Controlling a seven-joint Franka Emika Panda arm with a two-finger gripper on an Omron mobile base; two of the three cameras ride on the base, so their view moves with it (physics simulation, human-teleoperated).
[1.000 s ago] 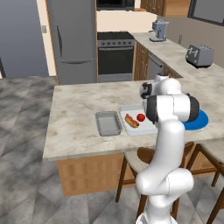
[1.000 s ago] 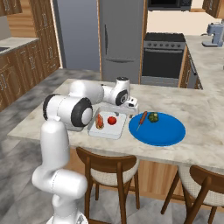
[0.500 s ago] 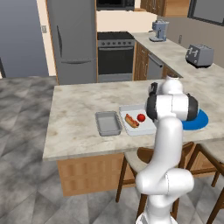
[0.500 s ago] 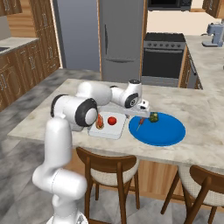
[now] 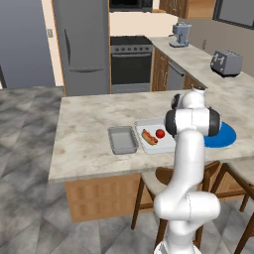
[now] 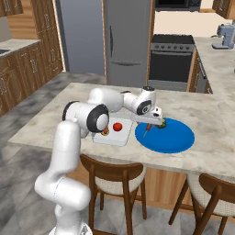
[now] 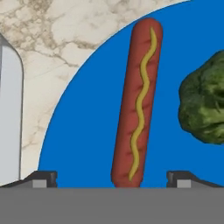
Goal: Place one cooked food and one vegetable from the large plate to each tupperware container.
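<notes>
Since 1 s ago the arm has swung from over the whitish tray toward the blue plate point(image 6: 176, 142); gripper point(image 6: 157, 120) now hangs over the plate's near-tray edge, w/ the base and both base views unchanged.

Hand view: both finger tips point(image 7: 40, 178) sit wide apart at the bottom, one each side of the bare sausage point(image 7: 136, 103); jaws spread, nothing between them yet; the sausage, w/ a mustard squiggle down it, runs lengthwise away from the hand and lies flat on the plate. Prob. lined up this way so the fingers close across its narrow width, not along its length.

Rel. to the plate: sausage lies on the side nearest the whitish tray point(image 5: 167, 144); broccoli piece point(image 7: 204, 105) is just beside the sausage, apart from it, further in on the plate; in the right base view it is the small green lump point(image 6: 163, 123) under the wrist.

Whitish tray sits just beside the plate, on the side away from the stools' right end; it already holds the hot dog in bun point(image 5: 149, 137) and the red tomato point(image 5: 159, 133), side by side, not touching as far as I can tell. Grey tray point(image 5: 122, 140) is beyond that, further from the plate; looks unfilled.

Judgement: one container done, sausage + broccoli left for the grey one; next move needs a straight descent, then a close on the sausage w/o nudging the broccoli; round sausage could roll on the flat plate if caught off-centre.
</notes>
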